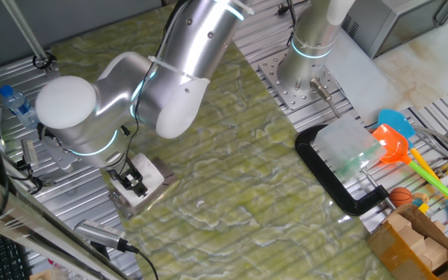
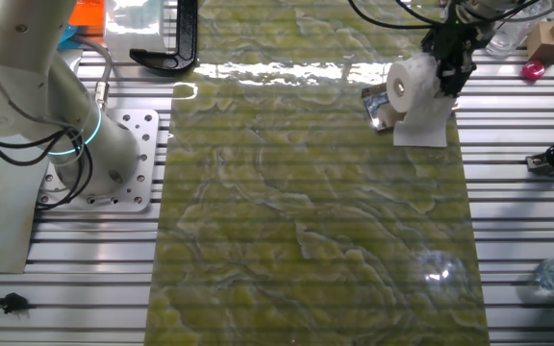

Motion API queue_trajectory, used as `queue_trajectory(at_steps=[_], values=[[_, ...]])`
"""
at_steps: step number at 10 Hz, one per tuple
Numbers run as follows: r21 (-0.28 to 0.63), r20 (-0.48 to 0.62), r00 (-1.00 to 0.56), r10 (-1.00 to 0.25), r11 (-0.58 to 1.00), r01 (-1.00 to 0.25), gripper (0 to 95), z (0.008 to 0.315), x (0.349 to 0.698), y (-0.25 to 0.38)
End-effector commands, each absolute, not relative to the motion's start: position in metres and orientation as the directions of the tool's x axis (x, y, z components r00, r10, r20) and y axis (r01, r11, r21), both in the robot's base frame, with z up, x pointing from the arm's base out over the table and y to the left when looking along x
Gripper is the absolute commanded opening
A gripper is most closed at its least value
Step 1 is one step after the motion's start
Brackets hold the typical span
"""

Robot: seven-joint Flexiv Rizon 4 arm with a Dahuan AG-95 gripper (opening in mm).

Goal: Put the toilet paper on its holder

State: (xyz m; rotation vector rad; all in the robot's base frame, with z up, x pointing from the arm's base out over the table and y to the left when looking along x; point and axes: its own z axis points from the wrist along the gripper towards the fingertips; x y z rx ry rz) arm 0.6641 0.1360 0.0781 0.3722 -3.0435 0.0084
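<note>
White paper catches the eye first: the toilet paper [image 2: 410, 86] sits at the far edge of the green marbled mat [image 2: 306, 221] in the other fixed view, its hollow core facing the camera and a loose sheet hanging down below it to the mat. Just beside it, on its left, a corner of the shiny metal holder [image 2: 380, 106] shows, touching or nearly touching the roll; whether the bar already runs through the core cannot be told from here. The gripper [image 2: 450, 69] is right against the roll's other side, its dark fingers appearing pressed to it, so it looks clamped on the roll, though the exact hold is partly hidden. In one fixed view the arm's bulky joints cover most of this spot; the gripper's black fingers, the white paper and the metal holder under it are visible near the mat's edge. My reading is that the roll has been carried to the holder and is at or very close to its seat, so the bulk of the job seems done. What is left, as far as I can judge, is confirming the roll is threaded on the bar, letting go, and backing away without dragging the loose sheet or tipping the light bracket. The black clamp [image 2: 166, 48] and water bottle [image 1: 18, 105] lie well apart.
</note>
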Motion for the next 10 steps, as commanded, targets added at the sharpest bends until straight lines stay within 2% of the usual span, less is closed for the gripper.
queue_trajectory(at_steps=[1,10], values=[[0.005,0.080,-0.967,-0.242,0.970,-0.242,0.0,0.078,0.667,0.136],[0.001,0.076,-0.967,-0.242,0.970,-0.243,0.0,0.081,0.681,0.138]])
